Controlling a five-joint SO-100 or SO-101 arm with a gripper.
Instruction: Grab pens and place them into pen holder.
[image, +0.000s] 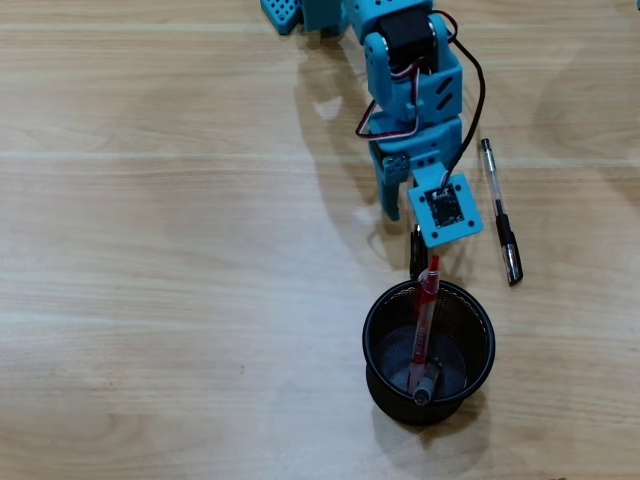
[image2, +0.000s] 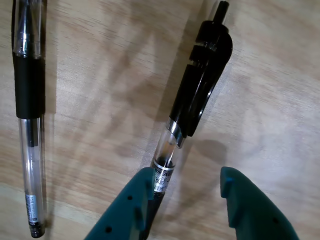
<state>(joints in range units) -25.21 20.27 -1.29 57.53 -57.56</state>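
Pens lie on the wooden table (image2: 100, 75) in the wrist view: at left a clear pen with a black grip (image2: 29, 100), then a clear pen with a black clip (image2: 192, 100), its barrel touching the left finger (image2: 131, 205) of the gripper (image2: 192, 200), whose jaws stand spread, grasping nothing. Overhead, the red pen (image: 424, 310) and a grey pen (image: 428, 382) lean inside the mesh pen holder (image: 372, 345).

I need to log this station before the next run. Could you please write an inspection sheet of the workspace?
Surface: wooden table, bare and clean.
Job's things: pen holder holds a red pen and a grey pen; clear pen lies on the table; black-clip pen lies under the gripper.
Clutter: nothing seen.
Grippers: gripper open, one finger against the black-clip pen.
Cables: black and red wires along the arm.
Surroundings: nothing seen.
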